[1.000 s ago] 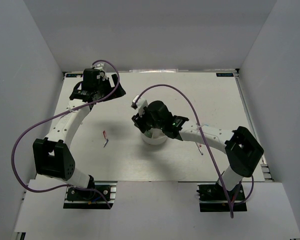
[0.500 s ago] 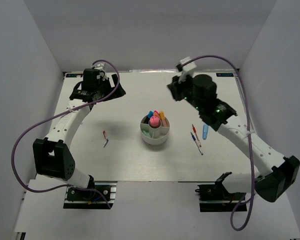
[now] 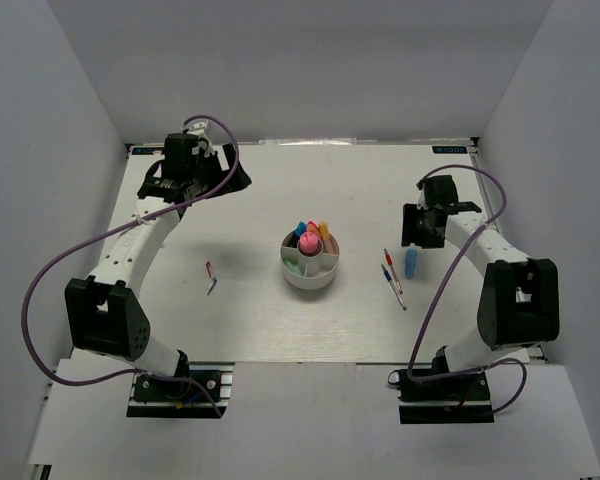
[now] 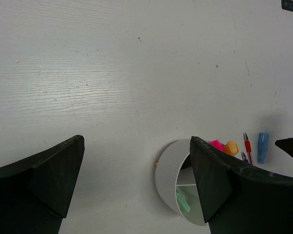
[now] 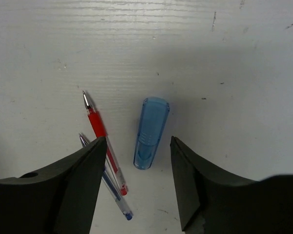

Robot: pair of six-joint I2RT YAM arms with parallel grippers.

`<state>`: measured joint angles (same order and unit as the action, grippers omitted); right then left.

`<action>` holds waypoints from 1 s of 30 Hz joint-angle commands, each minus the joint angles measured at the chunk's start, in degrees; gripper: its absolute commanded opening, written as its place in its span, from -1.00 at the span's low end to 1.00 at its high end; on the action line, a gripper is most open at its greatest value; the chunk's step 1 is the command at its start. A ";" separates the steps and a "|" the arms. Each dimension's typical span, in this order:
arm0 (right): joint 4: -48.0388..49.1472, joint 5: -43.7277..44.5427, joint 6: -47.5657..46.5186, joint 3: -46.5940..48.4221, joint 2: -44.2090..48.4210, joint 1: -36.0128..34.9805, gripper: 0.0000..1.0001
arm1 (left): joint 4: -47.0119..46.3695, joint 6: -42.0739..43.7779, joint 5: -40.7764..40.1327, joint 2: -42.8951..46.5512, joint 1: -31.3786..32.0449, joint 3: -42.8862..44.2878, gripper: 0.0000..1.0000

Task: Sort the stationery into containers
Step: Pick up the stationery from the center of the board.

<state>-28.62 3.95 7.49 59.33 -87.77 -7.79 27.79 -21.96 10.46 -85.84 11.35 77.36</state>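
Right wrist: stubby, tapered, translucent plastic blue highlighter (image 5: 151,131).

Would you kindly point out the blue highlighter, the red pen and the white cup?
blue highlighter (image 5: 150,131): right wrist view, mid-body.
red pen (image 5: 97,124): right wrist view, red grip near the tip.
white cup (image 3: 310,281): top external view, near outer wall.

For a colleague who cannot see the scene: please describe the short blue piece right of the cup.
On the table, start at the round white cup and look right, where three items lie loose. Farthest from the cup is the blue highlighter, beside a red pen and a blue pen; it alone is short and thick, they are thin.
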 commanded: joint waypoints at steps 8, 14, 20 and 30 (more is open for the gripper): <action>1.90 -5.87 2.71 0.52 -9.08 3.13 0.19 | -0.37 1.04 0.09 0.85 -0.37 1.12 0.96; 2.87 -7.37 1.57 1.23 -11.90 5.24 0.03 | 0.16 1.13 -0.61 0.85 -0.37 1.12 0.96; 3.04 -9.48 -0.09 1.40 -12.43 5.95 -0.56 | 0.07 0.51 -0.79 0.59 -0.89 0.51 0.96; 8.21 -28.68 -10.46 10.01 3.99 3.23 -1.00 | 0.07 -3.97 3.33 0.50 -4.76 -0.81 0.96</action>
<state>-25.91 -12.58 2.07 64.71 -92.05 -2.72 28.16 -24.18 11.49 -86.00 7.88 77.30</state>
